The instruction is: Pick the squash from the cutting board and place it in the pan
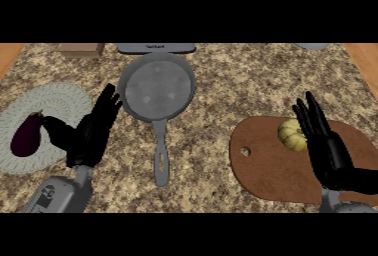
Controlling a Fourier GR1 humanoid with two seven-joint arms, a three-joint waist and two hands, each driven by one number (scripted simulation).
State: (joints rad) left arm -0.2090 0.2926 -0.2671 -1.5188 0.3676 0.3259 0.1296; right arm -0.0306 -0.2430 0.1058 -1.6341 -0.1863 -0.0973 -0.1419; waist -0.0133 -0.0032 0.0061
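Brown wood forms the cutting board point(284, 165), and the yellow squash point(291, 135) sits on its upper part, just left of the right hand's point(328, 150) straight, released fingers, apparently touching them. Well to the left of those fingers lies the grey pan point(157, 87), handle toward the robot. The left hand point(88, 132) has its fingers straight beside the pan's rim, thumb toward an eggplant point(28, 134) on a woven mat point(55, 100).

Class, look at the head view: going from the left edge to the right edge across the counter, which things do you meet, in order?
Eggplant on a woven mat → left hand → pan → cutting board → squash → right hand.
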